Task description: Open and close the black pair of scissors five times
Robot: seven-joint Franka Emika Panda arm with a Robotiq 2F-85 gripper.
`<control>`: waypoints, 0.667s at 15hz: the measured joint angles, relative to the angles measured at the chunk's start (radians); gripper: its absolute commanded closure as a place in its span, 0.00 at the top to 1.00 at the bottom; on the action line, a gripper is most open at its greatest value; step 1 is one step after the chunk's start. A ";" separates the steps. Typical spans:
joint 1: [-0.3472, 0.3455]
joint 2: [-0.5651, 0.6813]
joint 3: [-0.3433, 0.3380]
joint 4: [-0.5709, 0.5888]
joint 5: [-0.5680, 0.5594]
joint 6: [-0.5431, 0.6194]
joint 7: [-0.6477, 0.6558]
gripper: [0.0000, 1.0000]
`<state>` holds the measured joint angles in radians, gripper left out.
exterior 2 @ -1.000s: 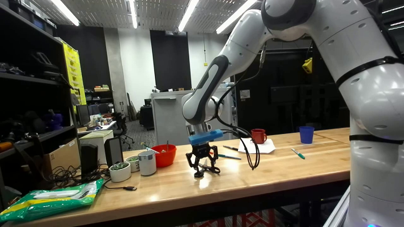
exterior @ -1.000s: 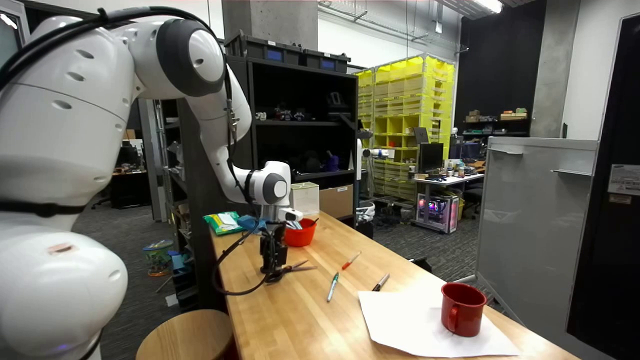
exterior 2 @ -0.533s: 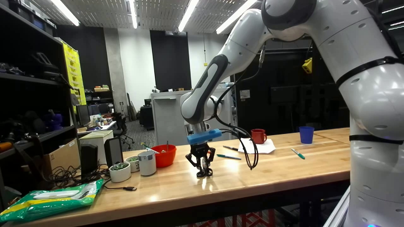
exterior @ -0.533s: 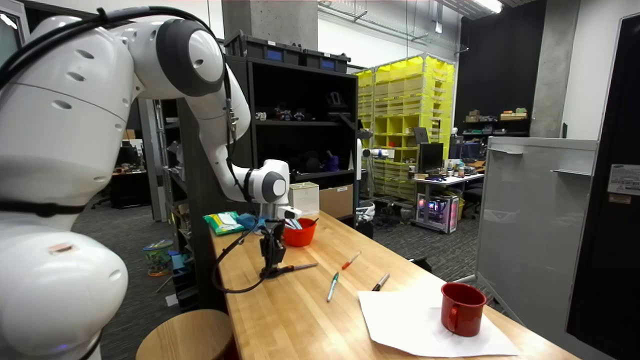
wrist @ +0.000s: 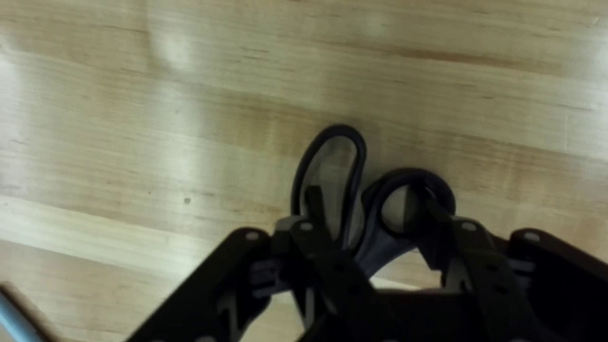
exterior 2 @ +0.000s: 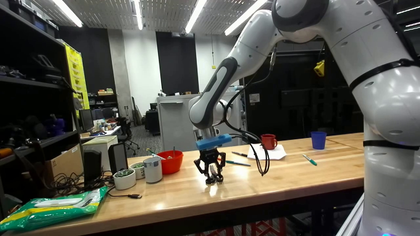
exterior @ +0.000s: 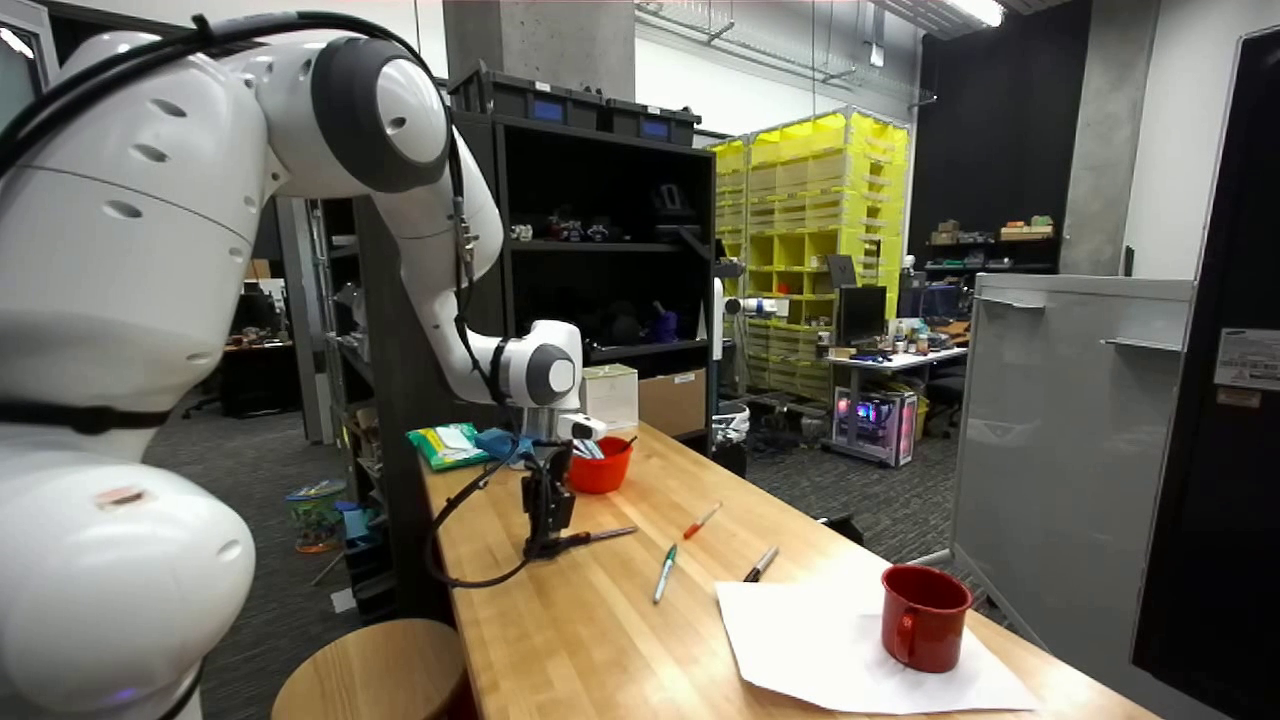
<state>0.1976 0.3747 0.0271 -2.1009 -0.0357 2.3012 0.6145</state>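
Standing partly spread, the tool (wrist: 368, 195) seemingly threads both handles (wrist: 406, 175) of near-closed scissors (wrist: 373, 209); finished and remaining rounds are uncountable.

In an exterior view, the blades (exterior: 612, 533) of the scissors (wrist: 381, 249), spread apart a second ago, now show as a single line. The claw (exterior 2: 215, 177) has its fingers (wrist: 339, 270) nearer each other than a second ago, yet slightly farther apart than half a second ago; the loops (wrist: 374, 213) have likewise drawn in, then parted a little. The claw itself has shifted slightly sideways since half a second ago.
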 measured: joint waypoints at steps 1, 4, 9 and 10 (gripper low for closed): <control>-0.001 0.000 -0.002 -0.001 0.000 -0.001 0.000 0.85; -0.002 0.001 -0.006 -0.006 0.000 -0.001 0.000 1.00; 0.000 0.006 -0.006 -0.012 0.000 0.000 0.000 0.98; 0.000 0.006 -0.006 -0.013 0.000 0.000 0.000 0.74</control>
<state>0.1980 0.3807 0.0212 -2.1135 -0.0357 2.3009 0.6145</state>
